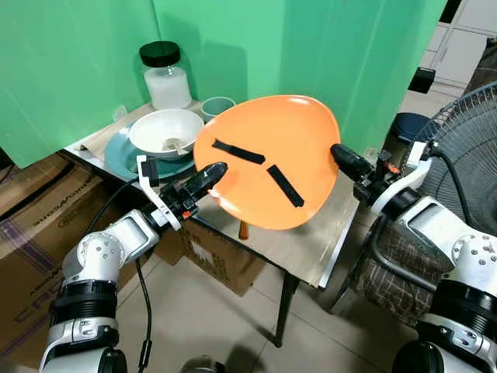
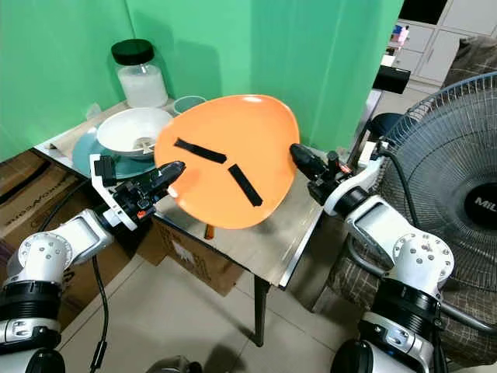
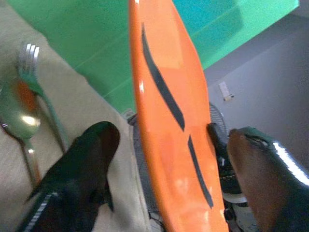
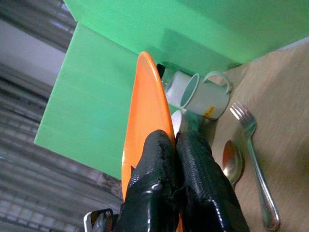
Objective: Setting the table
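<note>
The left tool (image 3: 159, 193) straddles the orange plate's (image 3: 169, 121) rim, perhaps gripping it.

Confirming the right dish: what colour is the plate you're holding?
Orange plate with two black strips, clearest in the left eye view.

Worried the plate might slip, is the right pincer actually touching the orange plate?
Touching. In the right wrist view, the right pincer is shut on the orange plate's rim, fingertips pressed against its edge.
</note>
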You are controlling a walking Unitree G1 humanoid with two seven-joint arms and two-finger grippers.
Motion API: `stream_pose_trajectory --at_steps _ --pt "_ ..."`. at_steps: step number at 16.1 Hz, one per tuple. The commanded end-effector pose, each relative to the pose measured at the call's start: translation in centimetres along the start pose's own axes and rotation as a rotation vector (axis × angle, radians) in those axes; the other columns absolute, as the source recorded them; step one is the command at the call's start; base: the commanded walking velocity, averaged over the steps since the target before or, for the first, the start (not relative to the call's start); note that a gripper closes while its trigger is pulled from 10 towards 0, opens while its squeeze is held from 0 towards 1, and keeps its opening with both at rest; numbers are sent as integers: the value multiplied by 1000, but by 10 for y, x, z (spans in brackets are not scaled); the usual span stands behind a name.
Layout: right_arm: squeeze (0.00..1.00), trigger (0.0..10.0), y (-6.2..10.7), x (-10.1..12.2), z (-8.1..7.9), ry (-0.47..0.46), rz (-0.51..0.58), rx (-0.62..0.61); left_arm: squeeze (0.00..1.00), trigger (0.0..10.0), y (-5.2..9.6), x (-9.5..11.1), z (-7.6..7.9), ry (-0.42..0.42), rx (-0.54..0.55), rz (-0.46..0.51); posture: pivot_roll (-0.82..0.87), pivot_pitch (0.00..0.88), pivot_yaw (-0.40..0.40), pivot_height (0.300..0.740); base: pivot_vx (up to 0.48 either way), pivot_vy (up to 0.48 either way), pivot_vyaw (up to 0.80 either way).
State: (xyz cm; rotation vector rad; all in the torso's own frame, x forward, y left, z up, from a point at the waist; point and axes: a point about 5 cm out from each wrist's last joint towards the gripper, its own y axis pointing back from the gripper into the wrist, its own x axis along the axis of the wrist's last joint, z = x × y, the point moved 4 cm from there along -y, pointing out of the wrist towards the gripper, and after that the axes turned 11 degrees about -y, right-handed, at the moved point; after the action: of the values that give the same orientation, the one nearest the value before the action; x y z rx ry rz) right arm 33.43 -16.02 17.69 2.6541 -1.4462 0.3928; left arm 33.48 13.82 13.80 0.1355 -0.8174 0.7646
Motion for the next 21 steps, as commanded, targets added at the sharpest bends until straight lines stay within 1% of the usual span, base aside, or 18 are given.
stream_pose_trajectory --at_steps 1,4,7,10,15,16,19,21 --pt "0 0 0 -4 -13 0 -14 73 0 0 -2 6 5 -5 -31 11 41 0 67 740 0 0 0" --pt "0 0 0 -5 -15 -1 -19 82 0 0 -5 8 7 -17 -50 12 41 0 58 740 0 0 0" --pt "0 0 0 -7 -19 7 -27 93 0 0 -3 9 8 -16 -52 26 35 0 60 740 0 0 0" --pt "0 0 2 -6 -19 11 -25 94 0 0 -3 7 8 -12 -53 24 36 0 61 740 0 0 0" --pt "0 0 0 -11 -22 12 -28 102 0 0 -2 7 8 -2 -52 21 41 0 70 740 0 0 0" --pt "0 0 -2 -13 -23 11 -30 104 0 0 -1 6 8 -7 -52 15 48 0 61 740 0 0 0" --pt "0 0 -4 -15 -23 10 -42 107 0 0 0 10 10 -2 -55 44 53 0 54 740 0 0 0" --pt "0 0 -3 -16 -23 10 -42 106 0 0 1 11 11 -1 -58 47 51 0 55 740 0 0 0"
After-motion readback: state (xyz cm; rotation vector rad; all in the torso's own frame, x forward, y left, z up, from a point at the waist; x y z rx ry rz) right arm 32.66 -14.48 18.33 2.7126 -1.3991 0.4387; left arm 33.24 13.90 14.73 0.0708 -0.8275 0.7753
